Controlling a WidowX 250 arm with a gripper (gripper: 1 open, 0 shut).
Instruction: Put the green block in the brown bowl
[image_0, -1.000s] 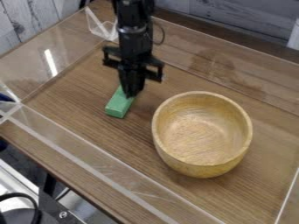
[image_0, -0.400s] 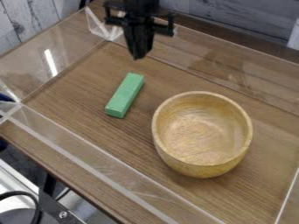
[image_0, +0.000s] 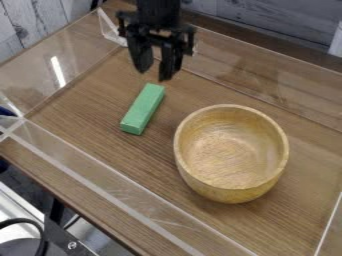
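Nearest the camera, the clear wall (image_0: 94, 190) of the transparent tray is running across the foreground, and just behind it the wooden table (image_0: 80, 120) is spreading out. To the right, the brown bowl (image_0: 233, 152) is sitting upright on that surface, and it is showing nothing inside but bare grain: no block in there, so the task is looking barely begun.

Moving back a little, the green block (image_0: 143, 108) is lying flat on the table, angled with one end pointing up toward the arm. It is sitting to the left of the bowl, near it but not touching it, and nothing is touching the block either.

Further back, the gripper (image_0: 156, 62) is hanging above and just beyond the block's far end, pointing down at the table. Its fingers (image_0: 139, 57) are standing spread wide with a clear gap between them, and they are holding nothing.

So the step in hand is looking like the approach before the pick. The next move is calling for the arm to come down over the block with its jaws straddling the narrow width, close firmly, then lift and carry right to the bowl.
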